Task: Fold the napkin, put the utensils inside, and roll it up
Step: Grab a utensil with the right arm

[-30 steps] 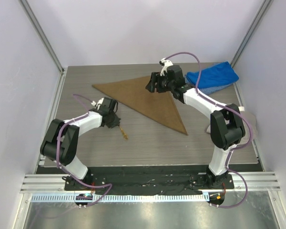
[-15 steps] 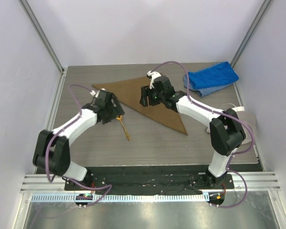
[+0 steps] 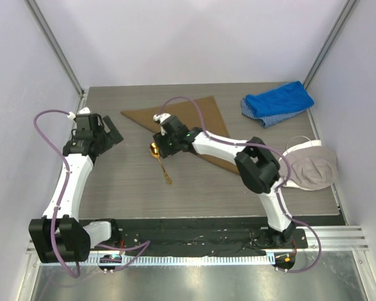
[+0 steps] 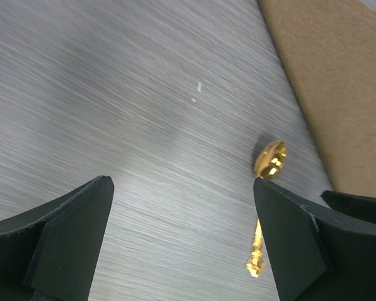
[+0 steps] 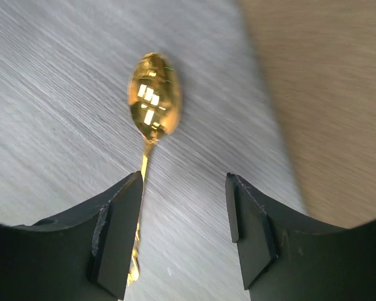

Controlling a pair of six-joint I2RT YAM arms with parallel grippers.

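Gold metal, thin and glossy: the spoon [image 5: 153,94] lies flat on the grey tabletop [image 3: 207,185], just beside the near edge of the tan napkin [image 3: 194,119] and not on it. The napkin is folded into a triangle. My right gripper [image 5: 182,207] hangs over the spoon with its jaws apart and nothing between them. The round bowl shows ahead of my fingertips [image 5: 116,238], and the handle runs back close under one finger instead of down the middle of the gap.

That offset is my first worry. If I close from here, that finger would meet the handle first and could skate it sideways across the slick surface. The handle is slim and lies flush with the table, so my tips may jam on the tabletop before they get under it, or pinch it so lightly that it tips out on the lift. The cloth edge is near too, and a stray finger could drag it and loosen the fold.

My left gripper [image 4: 182,188] is also spread wide and holds nothing, well off to the side.

I can read no brand, label or writing on the spoon, on the napkin, or on the blue cloth [image 3: 277,103] at the far right.
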